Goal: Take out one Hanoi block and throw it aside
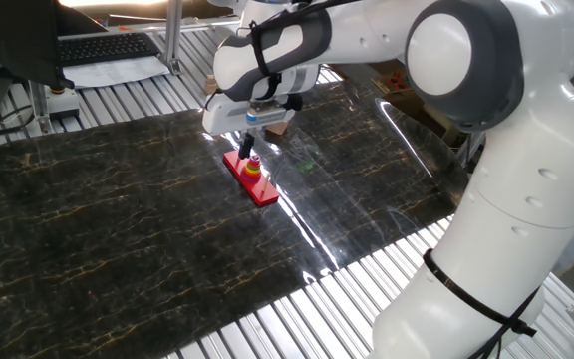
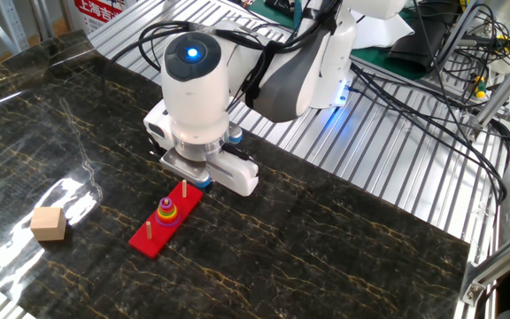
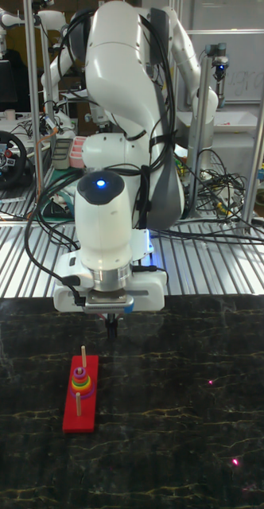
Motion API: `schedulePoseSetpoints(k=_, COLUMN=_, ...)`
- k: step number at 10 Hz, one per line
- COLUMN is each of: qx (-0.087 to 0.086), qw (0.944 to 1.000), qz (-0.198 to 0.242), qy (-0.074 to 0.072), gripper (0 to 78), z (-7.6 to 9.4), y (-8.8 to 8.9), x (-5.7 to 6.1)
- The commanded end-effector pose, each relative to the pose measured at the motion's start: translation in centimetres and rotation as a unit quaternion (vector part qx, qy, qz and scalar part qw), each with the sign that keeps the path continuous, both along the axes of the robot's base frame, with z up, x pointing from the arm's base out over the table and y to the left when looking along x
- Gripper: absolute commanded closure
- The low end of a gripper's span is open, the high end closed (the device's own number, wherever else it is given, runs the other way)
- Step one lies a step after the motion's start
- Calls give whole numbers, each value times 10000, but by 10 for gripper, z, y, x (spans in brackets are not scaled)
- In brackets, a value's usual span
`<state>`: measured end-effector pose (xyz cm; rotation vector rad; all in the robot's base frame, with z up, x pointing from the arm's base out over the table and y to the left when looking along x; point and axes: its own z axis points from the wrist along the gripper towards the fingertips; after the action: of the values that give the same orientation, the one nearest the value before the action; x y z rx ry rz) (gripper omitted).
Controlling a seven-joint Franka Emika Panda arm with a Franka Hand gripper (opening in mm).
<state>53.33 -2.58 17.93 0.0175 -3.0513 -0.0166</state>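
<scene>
A small stack of coloured rings (image 2: 167,211) sits on the middle peg of a flat red base (image 2: 149,241). The Hanoi block (image 3: 81,372) is the tiny top ring of that stack, too small for me to make out clearly. My gripper (image 3: 110,327) hangs well above the mat, behind the far end of the red base (image 3: 79,413) and apart from the rings. Its fingers look pressed together with nothing between them. In one fixed view the gripper (image 1: 248,148) is just above and behind the rings (image 1: 253,169). In the other fixed view the hand hides the fingertips.
A tan wooden cube (image 2: 49,223) lies on the dark marble mat (image 2: 326,248) left of the base. Bare pegs stand at both ends of the base. Slatted metal table, cables and equipment surround the mat.
</scene>
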Motion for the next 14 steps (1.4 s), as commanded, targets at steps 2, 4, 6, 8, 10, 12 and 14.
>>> schedulePoseSetpoints(k=2, qx=-7, qw=9997, qz=-185, qy=-167, gripper=776, z=1, y=0, x=1)
schedulePoseSetpoints(k=4, qx=-18, qw=9993, qz=-286, qy=-225, gripper=776, z=2, y=-1, x=-3)
schedulePoseSetpoints(k=6, qx=-11, qw=9994, qz=-257, qy=-249, gripper=776, z=1, y=0, x=-3)
schedulePoseSetpoints(k=8, qx=-6, qw=9993, qz=-206, qy=-313, gripper=776, z=1, y=-1, x=10)
schedulePoseSetpoints(k=10, qx=1, qw=9994, qz=-153, qy=-308, gripper=776, z=8, y=-6, x=22)
schedulePoseSetpoints(k=12, qx=-8, qw=9993, qz=-177, qy=-332, gripper=776, z=11, y=-9, x=34)
schedulePoseSetpoints(k=14, qx=-88, qw=9992, qz=-247, qy=-296, gripper=776, z=7, y=-11, x=43)
